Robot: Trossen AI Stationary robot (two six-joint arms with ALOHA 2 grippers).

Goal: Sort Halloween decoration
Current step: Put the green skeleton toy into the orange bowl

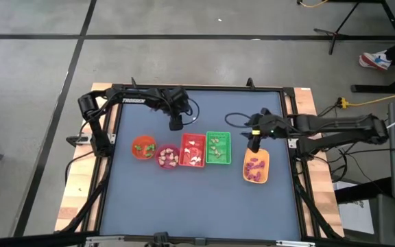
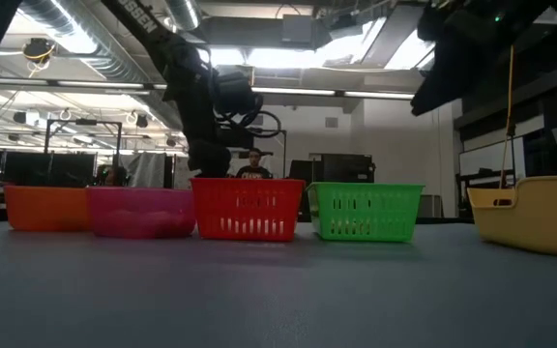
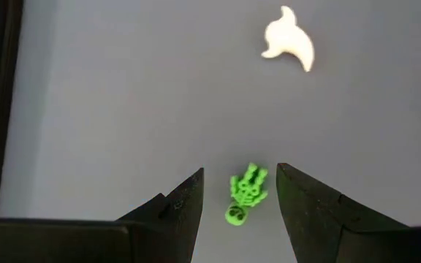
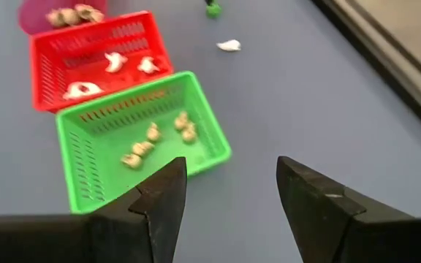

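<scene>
Five small containers line the grey matte table (image 1: 197,206) in the high view: orange bowl (image 1: 143,147), pink bowl (image 1: 168,158), red basket (image 1: 192,150), green basket (image 1: 218,148), yellow tray (image 1: 256,168). Level with the tabletop, both baskets show slotted plastic walls. Past the left gripper (image 3: 240,201), a green skeleton trinket (image 3: 244,193) lies between the parted, empty fingers; a smooth white ghost (image 3: 289,42) rests apart. Beyond the right gripper (image 4: 232,186), open and empty, cream trinkets (image 4: 156,135) sit inside the green basket.
</scene>
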